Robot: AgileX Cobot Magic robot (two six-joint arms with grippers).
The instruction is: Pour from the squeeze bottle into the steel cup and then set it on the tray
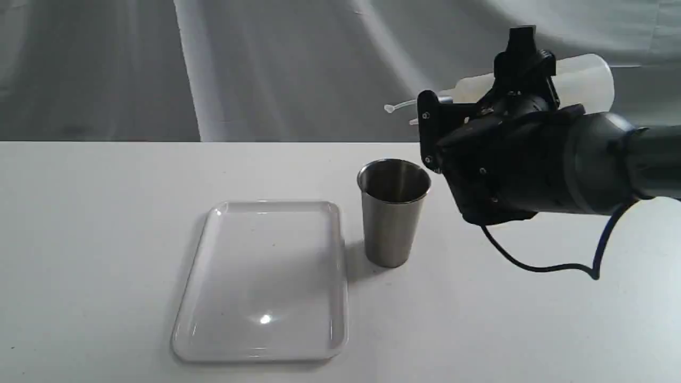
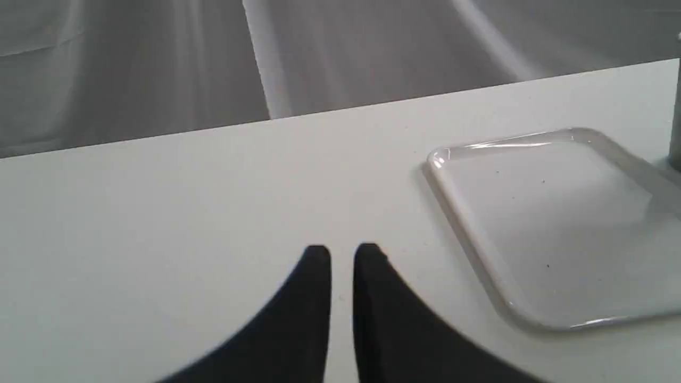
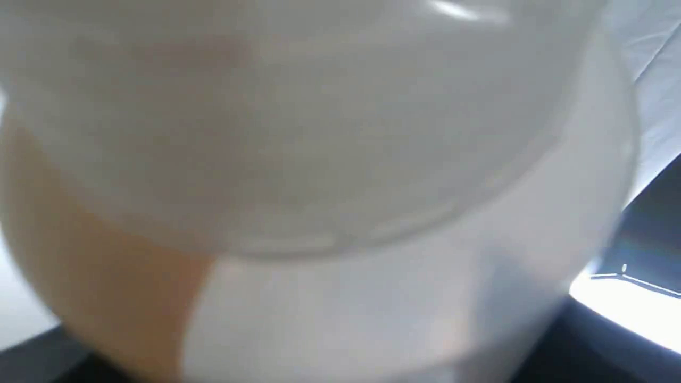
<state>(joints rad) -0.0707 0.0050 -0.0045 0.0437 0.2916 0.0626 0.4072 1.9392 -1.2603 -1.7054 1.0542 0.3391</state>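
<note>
My right gripper (image 1: 524, 74) is shut on the squeeze bottle (image 1: 582, 80), which lies almost level in the air. Its cone nozzle (image 1: 458, 88) and cap strap point left, above and slightly behind the steel cup (image 1: 393, 213). The cup stands upright on the table, just right of the tray (image 1: 276, 204). No stream shows at the nozzle. Close up, the squeeze bottle (image 3: 319, 159) fills the right wrist view, with amber liquid (image 3: 96, 266) pooled at one side. My left gripper (image 2: 342, 252) hovers over bare table, fingers nearly together and holding nothing, apart from the tray (image 2: 558, 223).
A white table (image 1: 96, 239) carries everything, with grey cloth hanging behind its far edge. A black cable (image 1: 553, 266) dangles under the right arm, close above the tabletop. A sliver of the cup (image 2: 675, 133) shows at the edge of the left wrist view.
</note>
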